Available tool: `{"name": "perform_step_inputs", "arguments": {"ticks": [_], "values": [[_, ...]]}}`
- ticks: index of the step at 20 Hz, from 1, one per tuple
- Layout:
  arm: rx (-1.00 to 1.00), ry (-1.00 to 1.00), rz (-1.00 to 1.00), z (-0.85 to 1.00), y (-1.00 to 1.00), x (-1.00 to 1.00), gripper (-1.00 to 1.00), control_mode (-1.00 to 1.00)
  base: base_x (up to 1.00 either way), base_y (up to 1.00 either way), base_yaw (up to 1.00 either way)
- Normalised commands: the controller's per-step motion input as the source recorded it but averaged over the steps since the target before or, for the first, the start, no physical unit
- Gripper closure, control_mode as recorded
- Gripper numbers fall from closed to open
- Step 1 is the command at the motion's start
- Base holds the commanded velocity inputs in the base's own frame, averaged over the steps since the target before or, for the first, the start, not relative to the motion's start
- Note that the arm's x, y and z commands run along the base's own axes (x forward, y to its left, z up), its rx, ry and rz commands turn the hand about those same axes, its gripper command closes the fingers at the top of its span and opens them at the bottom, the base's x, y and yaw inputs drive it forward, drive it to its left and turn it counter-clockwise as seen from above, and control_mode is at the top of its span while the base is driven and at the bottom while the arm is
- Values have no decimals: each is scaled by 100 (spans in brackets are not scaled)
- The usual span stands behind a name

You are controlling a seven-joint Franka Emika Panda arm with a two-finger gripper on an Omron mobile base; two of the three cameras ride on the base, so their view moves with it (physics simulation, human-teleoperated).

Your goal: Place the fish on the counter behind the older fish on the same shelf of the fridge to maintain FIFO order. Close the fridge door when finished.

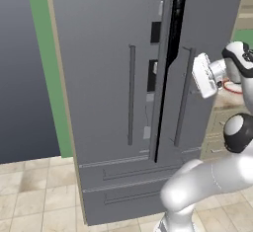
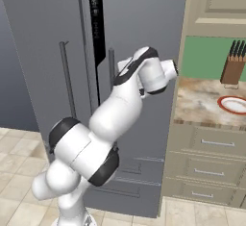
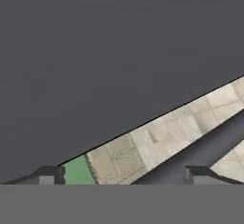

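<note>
The grey fridge (image 1: 108, 78) stands with its two doors almost together. A narrow dark gap (image 1: 168, 43) remains between them, and the right door (image 1: 207, 23) is slightly ajar. My white hand (image 1: 205, 75) is close against that door, just right of its vertical bar handle (image 1: 185, 97). In the hand view my gripper (image 3: 124, 175) is open. The handle (image 3: 205, 144) runs slantwise ahead of it, near the right fingertip (image 3: 200, 174). The speckled counter (image 2: 202, 100) lies to the right of the fridge. The fish is out of view, and the shelf is hidden behind the doors.
A red-rimmed plate (image 2: 235, 105) and a knife block (image 2: 234, 66) sit on the counter, above cream drawers (image 2: 211, 145). The fridge's left door handle (image 1: 131, 95) and two bottom drawers (image 1: 123, 176) face me. Tiled floor (image 1: 29, 196) stretches out to the left.
</note>
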Motion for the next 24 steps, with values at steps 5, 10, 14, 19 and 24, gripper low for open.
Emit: {"name": "perform_step_inputs", "arguments": {"ticks": [5, 10, 14, 19, 24], "values": [[-4, -3, -22, -3, 38, 56, -100, -100, 0, 0, 0], [-3, -4, -22, -4, 42, 74, -100, -100, 0, 0, 0], [-4, -8, -23, -1, 38, 70, -100, -100, 0, 0, 0], [-7, -6, -23, 0, 30, 56, -100, -100, 0, 0, 0], [-19, -26, -21, 0, 21, -24, -100, -100, 0, 0, 0]]}}
